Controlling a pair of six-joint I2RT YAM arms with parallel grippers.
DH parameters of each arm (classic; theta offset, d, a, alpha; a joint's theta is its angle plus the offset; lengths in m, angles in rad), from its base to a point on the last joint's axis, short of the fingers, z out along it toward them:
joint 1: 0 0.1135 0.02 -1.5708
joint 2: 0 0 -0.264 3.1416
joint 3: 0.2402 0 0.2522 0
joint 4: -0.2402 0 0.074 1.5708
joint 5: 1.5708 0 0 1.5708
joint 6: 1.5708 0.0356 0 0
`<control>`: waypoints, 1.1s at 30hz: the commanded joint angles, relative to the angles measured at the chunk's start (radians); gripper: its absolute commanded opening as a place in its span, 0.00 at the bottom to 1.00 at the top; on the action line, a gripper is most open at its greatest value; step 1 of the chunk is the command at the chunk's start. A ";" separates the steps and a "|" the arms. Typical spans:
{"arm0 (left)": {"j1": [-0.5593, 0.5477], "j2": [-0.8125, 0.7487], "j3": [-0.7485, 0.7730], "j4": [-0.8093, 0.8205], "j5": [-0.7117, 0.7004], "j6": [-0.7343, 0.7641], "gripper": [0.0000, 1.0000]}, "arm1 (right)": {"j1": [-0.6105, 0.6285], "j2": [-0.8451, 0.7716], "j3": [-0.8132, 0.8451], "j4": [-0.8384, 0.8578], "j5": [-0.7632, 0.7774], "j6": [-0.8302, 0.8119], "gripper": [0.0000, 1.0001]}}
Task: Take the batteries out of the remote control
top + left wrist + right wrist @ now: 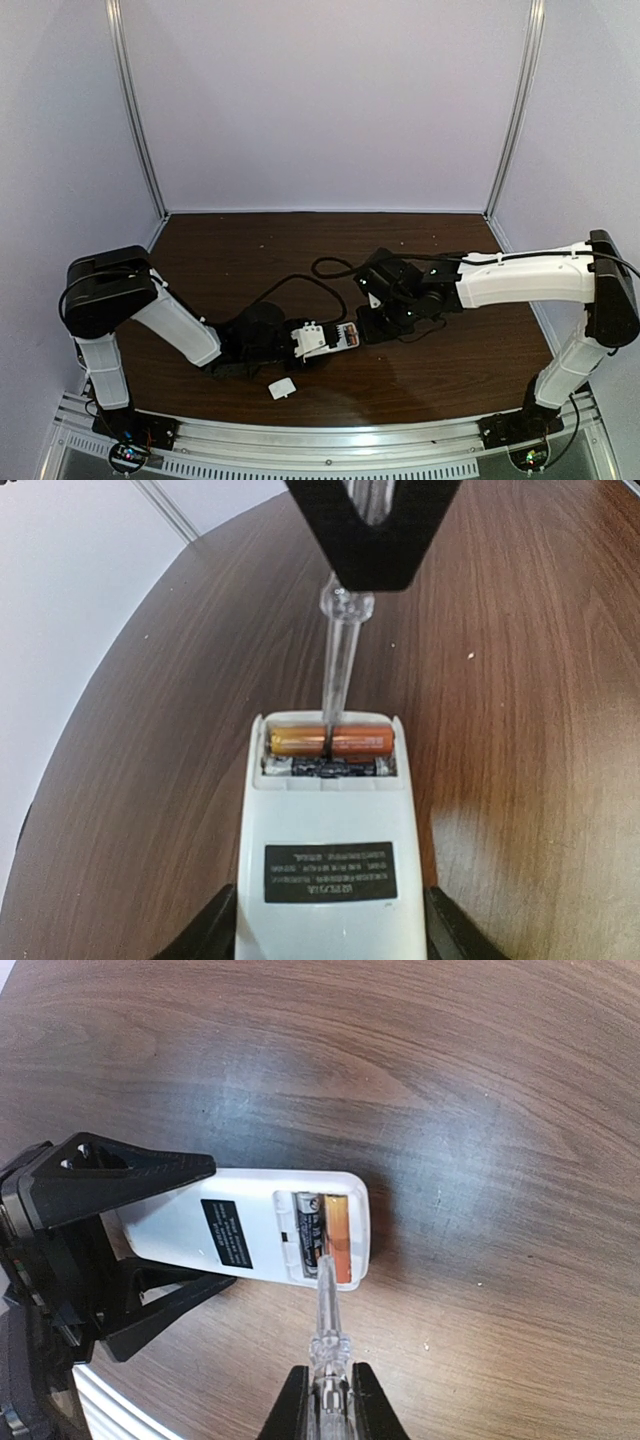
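L gripper (328, 895) clamps remote (325, 820), compartment open. R gripper (328, 1370) pinches screwdriver (325, 1305); tip at batteries (362, 742).

You're in a robotics lab cell, plain pale walls (330, 100), aluminium corner posts (140, 120), dark wood bench (250, 250), metal mounting rail (330, 440) in front.

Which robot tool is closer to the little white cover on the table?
Left. The left tool, gripping the remote control, is close beside the cover; the right tool, holding the screwdriver, is farther right.
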 commanded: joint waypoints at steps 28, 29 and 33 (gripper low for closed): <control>0.083 0.031 0.020 0.076 0.228 -0.022 0.00 | -0.160 -0.008 -0.171 0.204 -0.290 -0.117 0.00; 0.086 0.033 0.022 0.073 0.233 -0.022 0.00 | -0.164 -0.005 -0.174 0.209 -0.298 -0.120 0.00; 0.097 0.037 0.024 0.070 0.254 -0.025 0.00 | -0.178 0.008 -0.181 0.227 -0.326 -0.128 0.00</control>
